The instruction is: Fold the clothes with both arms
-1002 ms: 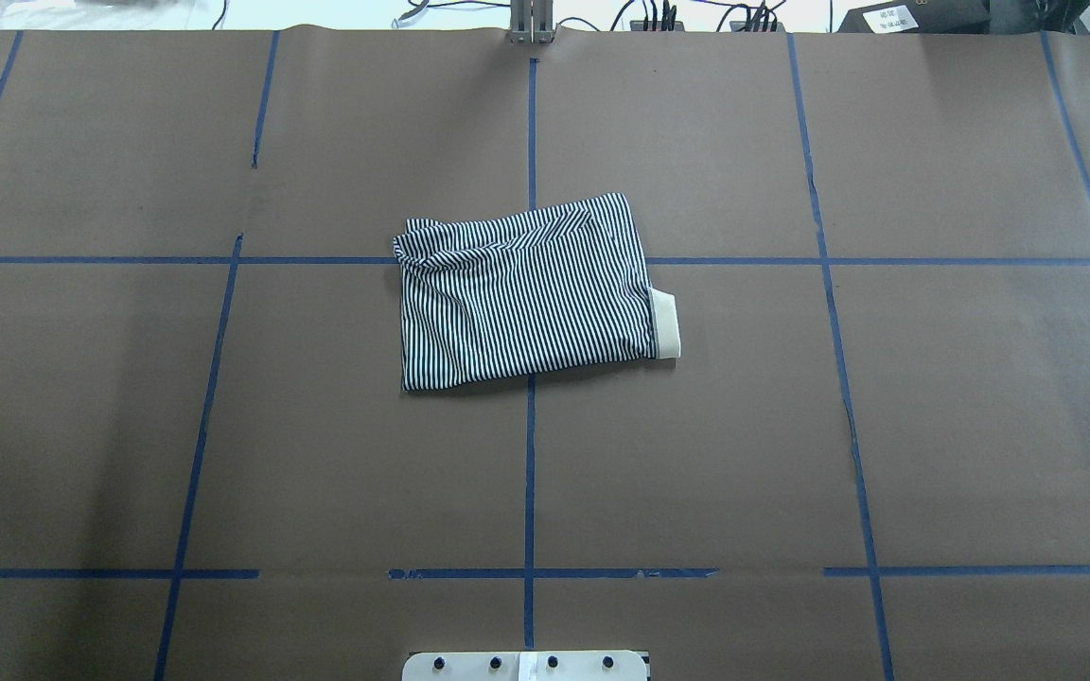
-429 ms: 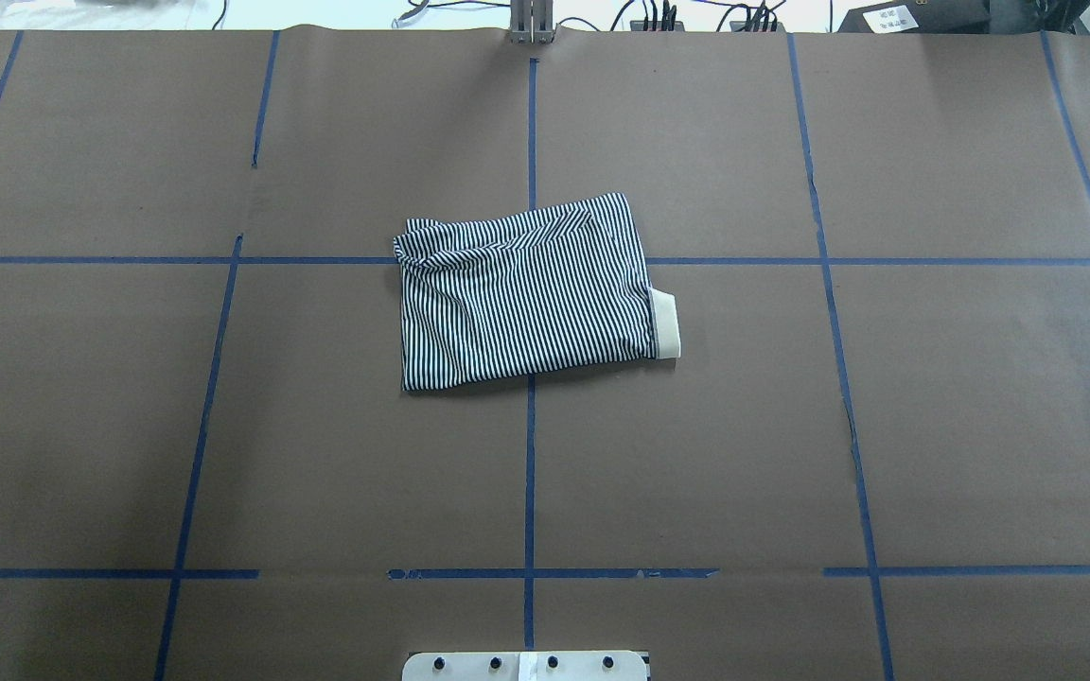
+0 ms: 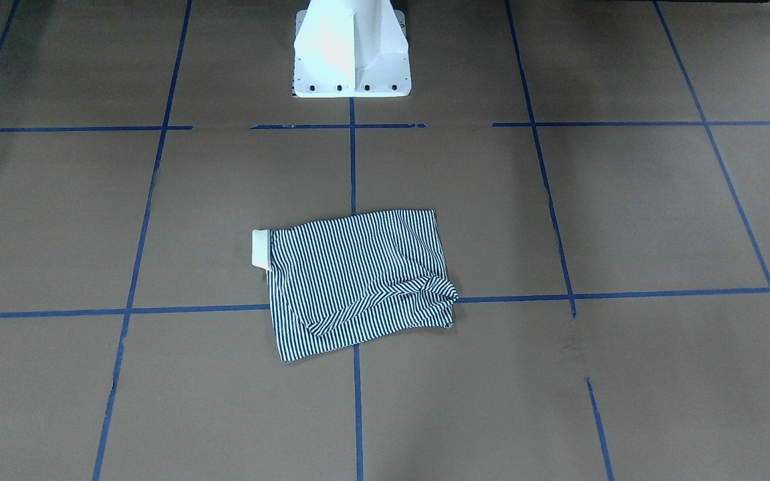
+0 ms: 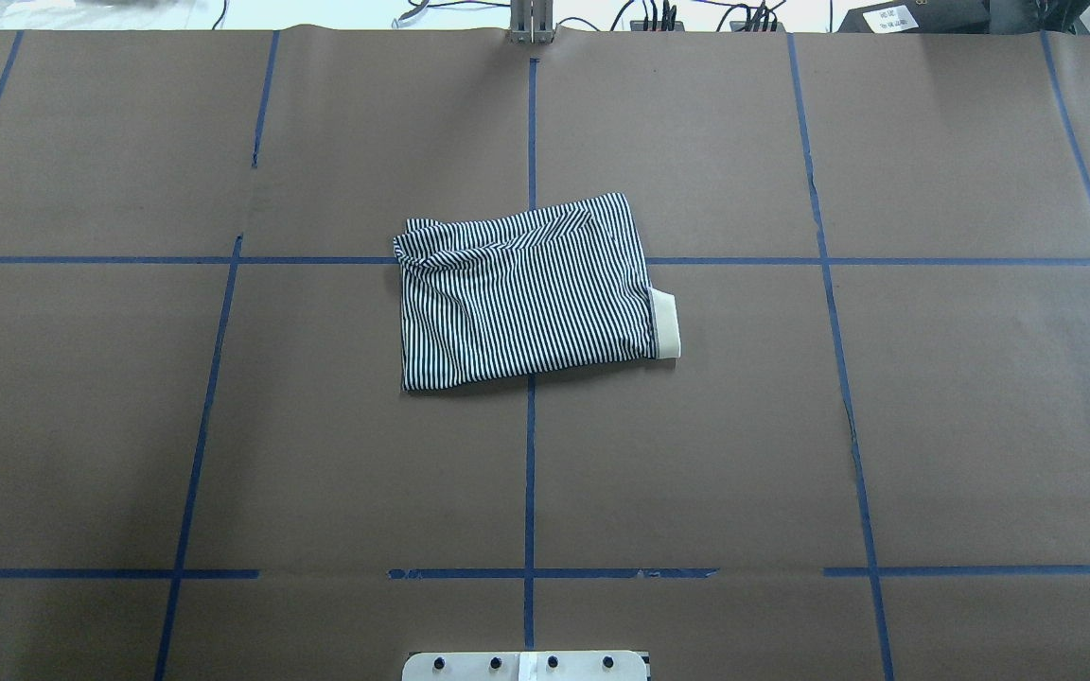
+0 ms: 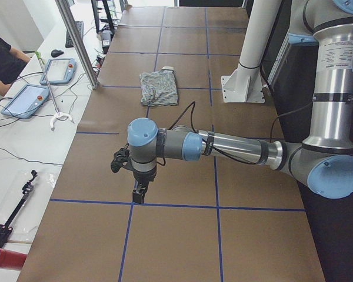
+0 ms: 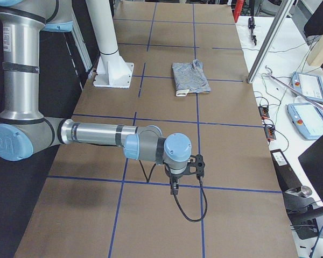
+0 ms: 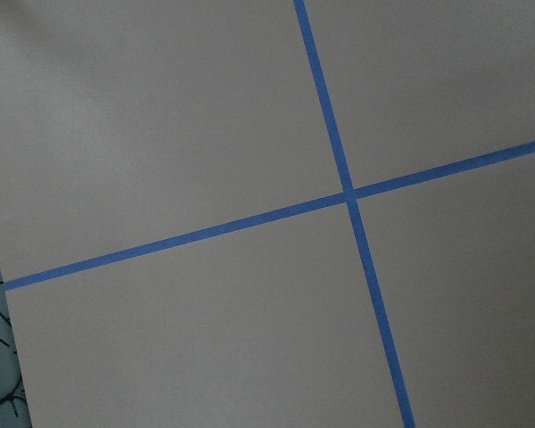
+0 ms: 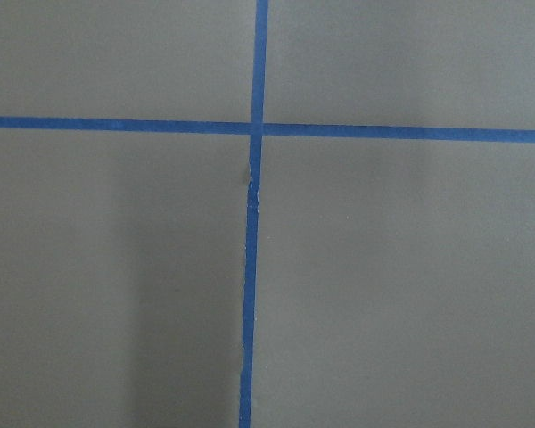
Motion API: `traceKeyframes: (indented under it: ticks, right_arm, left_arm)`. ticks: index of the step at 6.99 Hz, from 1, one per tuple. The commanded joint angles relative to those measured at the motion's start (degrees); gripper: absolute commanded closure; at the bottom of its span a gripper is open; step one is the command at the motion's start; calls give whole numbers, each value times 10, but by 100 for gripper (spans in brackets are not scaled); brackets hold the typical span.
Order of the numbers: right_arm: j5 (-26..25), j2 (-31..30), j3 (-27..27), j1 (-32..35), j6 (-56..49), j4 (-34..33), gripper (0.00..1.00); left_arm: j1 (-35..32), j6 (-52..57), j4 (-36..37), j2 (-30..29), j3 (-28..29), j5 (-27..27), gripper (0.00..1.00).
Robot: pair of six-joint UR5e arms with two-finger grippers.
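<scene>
The clothes are one striped navy-and-white shirt, folded into a rough rectangle at the table's middle, also seen as the shirt from the front. Its cream collar sticks out on one side. Neither arm shows in the overhead or front views. In the exterior left view my left gripper hangs over bare brown paper, far from the shirt. In the exterior right view my right gripper hovers just as far from the shirt. I cannot tell whether either is open or shut. Both wrist views show only paper and blue tape.
Blue tape lines grid the brown paper. The white pedestal base stands at the robot's edge. Beyond the far edge are a metal post, tablet-like pendants with cables, and a person's dark sleeve.
</scene>
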Motion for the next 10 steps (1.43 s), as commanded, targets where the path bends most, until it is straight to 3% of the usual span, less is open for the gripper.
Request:
traceKeyframes:
  ticks: [1,4,10]
  right_arm:
    - [1,0,-2,-21,82,57,0]
    - [1,0,-1,-21,84,58,0]
    - [1,-1,0,-21,83,58,0]
  left_arm:
    - [0,-1,0,1,0,-4,0]
    - [0,-114,-3,3,4,-4,0]
    - [0,-116,-3,1,4,-4,0]
